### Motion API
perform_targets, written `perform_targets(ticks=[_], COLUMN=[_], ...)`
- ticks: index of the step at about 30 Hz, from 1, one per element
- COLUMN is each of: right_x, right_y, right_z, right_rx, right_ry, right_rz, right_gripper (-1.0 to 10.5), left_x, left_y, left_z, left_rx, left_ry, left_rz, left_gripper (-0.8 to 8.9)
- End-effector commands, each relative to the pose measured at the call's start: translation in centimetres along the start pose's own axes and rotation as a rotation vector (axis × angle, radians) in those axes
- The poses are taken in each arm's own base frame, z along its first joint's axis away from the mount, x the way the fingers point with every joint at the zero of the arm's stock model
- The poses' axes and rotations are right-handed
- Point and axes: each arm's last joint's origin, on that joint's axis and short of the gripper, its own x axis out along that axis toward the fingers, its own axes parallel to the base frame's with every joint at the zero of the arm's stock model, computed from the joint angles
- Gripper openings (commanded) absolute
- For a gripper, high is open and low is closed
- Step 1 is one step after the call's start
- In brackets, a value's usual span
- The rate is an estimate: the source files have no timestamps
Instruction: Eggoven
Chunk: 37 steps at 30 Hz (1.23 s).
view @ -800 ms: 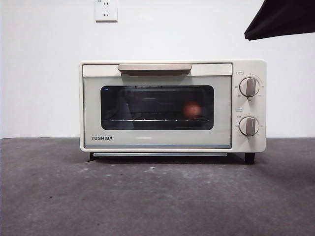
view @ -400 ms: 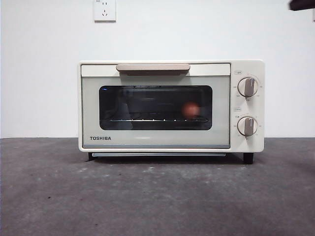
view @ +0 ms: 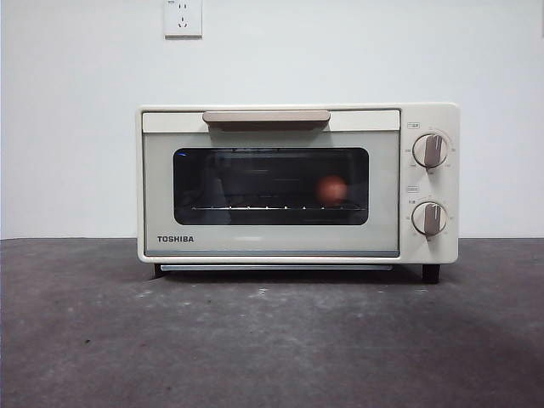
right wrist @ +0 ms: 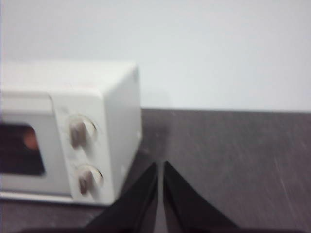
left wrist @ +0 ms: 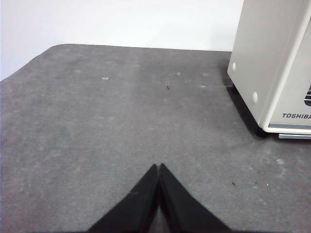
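While the egg (view: 332, 189) sits on the rack behind the shut glass door of the toaster oven (view: 297, 183) on the table, both clenched, empty claws are apart, right gripper (right wrist: 160, 167) nearer the knobs than left gripper (left wrist: 159, 169).

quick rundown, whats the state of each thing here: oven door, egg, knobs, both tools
toaster oven: door shut, standing on the table
egg: inside the oven on the rack, seen through the glass
upper knob: pointer about upright
lower knob: pointer about upright
left tool: shut, holding nothing, above the table beside the oven
right tool: shut, holding nothing, near the oven's knob side
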Motion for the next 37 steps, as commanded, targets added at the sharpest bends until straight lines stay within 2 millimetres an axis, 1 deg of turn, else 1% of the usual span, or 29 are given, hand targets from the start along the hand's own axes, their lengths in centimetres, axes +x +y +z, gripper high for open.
perform_targets(ticks=[1,4,6,14,23,30,37], right_x=[-0.2,-0.3,-0.3,-0.6,-0.5,-0.4,-0.4], right_y=[-0.1,-0.2,-0.2,-0.3,-0.3,-0.2,-0.2], right_z=[-1.7,-3.6,-4.4,-6.1,-5.2,-4.8,-4.8], right_rx=[-0.011,-0.002,0.000,0.029,0.019,0.016,0.015], right_ry=[-0.002,0.011,0.019,0.192,0.093,0.055,0.052], right_rz=[-0.017,-0.018,-0.016,-0.022,-0.028,-0.025,-0.025], right_gripper=[0.0,0.0,0.0,0.0,0.0,0.0,0.0], left_x=[0.2,0.2,0.2,0.2,0.2,0.2,0.2], left_y=[0.0,0.0,0.0,0.0,0.0,0.0,0.0], left_z=[-0.8,-0.8,-0.8,-0.8,-0.8,-0.8,-0.8], left_rx=[-0.002,-0.002,-0.002,-0.002,-0.002,-0.002,-0.002], left_ry=[0.025,0.025,0.025,0.025,0.025,0.025,0.025], left_rz=[0.002,0.002,0.002,0.002,0.002,0.002,0.002], left_gripper=[0.06,0.06,0.06,0.06,0.06,0.06,0.06])
